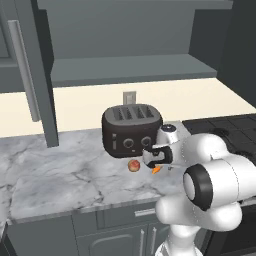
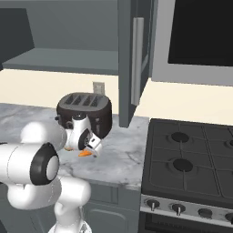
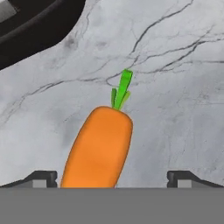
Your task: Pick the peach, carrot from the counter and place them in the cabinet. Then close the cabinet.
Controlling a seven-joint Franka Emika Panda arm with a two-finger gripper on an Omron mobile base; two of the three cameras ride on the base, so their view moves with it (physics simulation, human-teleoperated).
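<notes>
marble counter (image 3: pixel 183 87) lying under the gripper (image 3: pixel 112 177), jaws standing wide and holding nothing. carrot (image 3: pixel 98 146) resting flat on it between the fingertips, long axis running away from the hand, green top farthest; peach (image 1: pixel 133 165) sitting just beside.

You see the counter (image 1: pixel 60 175) as polished grey-veined marble, and the carrot (image 3: pixel 99 146) lying on it looks smooth and waxy with a soft sheen. The toaster (image 1: pixel 131 129) has a glossy black plastic-looking shell. The cabinet (image 1: pixel 42 75) is matt grey, its handle (image 1: pixel 24 70) brushed metal.
</notes>
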